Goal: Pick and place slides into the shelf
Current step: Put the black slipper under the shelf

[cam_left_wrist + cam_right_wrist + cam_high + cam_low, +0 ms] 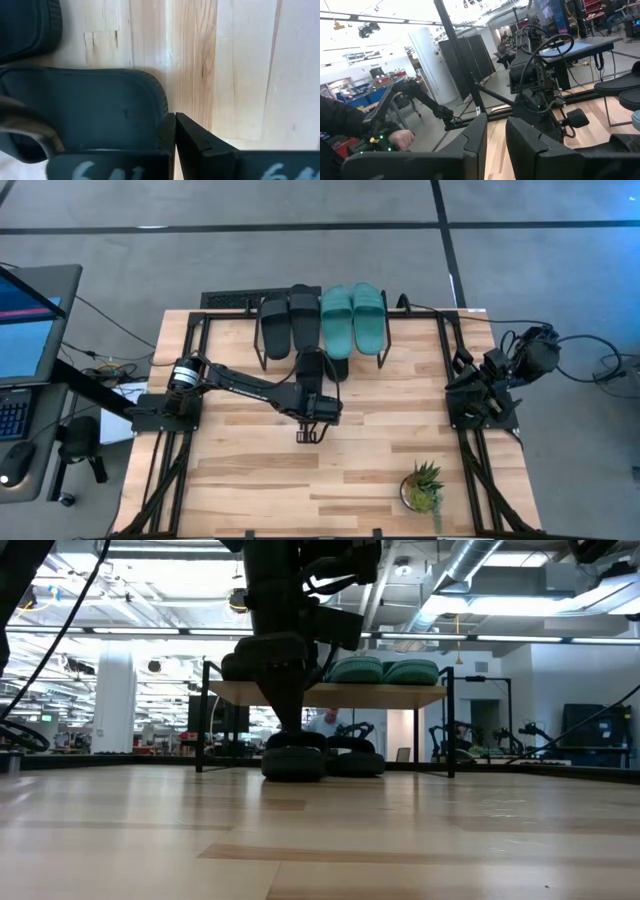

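The shelf (400, 695) stands at the table's far edge. On its top board lie two black slides (288, 320) and two teal slides (352, 318). Two more black slides lie on the table at the shelf's near side, one (313, 363) to the left of the other (339, 368); the low view shows them under the board (355, 762). My left gripper (175, 125) points down, shut, beside the rounded end of the left one (100, 110). My right gripper (496, 140) waits folded at the table's right edge, its fingers a little apart. My left gripper points down at the table from above, its fingers shut on each other with nothing between them. The outer side of one finger (167, 135) stands right at the rim of the black slide's rounded end (161, 107); whether it touches the rim, I cannot tell. The slide lies flat on the table.
A small potted plant (424, 488) stands near the table's near right corner. Black frame rails (190, 340) run along the left and right sides. A monitor (25, 320) and keyboard sit off the left edge. A person's hand (402, 137) shows in the room beyond.
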Robot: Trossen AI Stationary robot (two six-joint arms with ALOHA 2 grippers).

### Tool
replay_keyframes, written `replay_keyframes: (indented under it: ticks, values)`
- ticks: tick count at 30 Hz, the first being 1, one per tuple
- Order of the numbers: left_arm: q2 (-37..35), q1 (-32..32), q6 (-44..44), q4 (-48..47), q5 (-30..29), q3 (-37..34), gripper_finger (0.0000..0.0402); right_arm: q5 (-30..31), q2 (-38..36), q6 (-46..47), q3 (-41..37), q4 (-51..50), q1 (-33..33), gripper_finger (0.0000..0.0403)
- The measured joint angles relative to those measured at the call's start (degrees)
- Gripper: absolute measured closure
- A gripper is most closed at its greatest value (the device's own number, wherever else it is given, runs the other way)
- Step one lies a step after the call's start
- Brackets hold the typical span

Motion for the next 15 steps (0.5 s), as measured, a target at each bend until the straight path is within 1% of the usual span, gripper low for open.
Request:
replay_keyframes:
  ticks: [7,9,13,15]
  values:
    - [0.0,0.0,0.6,0.4,1.4,-0.5,0.0401,0.0,0.0,0.0,0.0,0.0,0.0,0.0342]
    - [0.0,0.0,0.5,0.5,1.7,-1.6,0.0401,0.0,0.0,0.0,0.0,0.0,0.0,0.0342]
    - [0.0,0.0,-0.1,2.7,4.7,-5.2,0.0401,0.0,0.0,0.0,0.0,0.0,0.0,0.0342]
    - [0.0,-0.4,-1.2,3.9,4.7,-6.5,0.0401,0.0,0.0,0.0,0.0,0.0,0.0,0.0342]
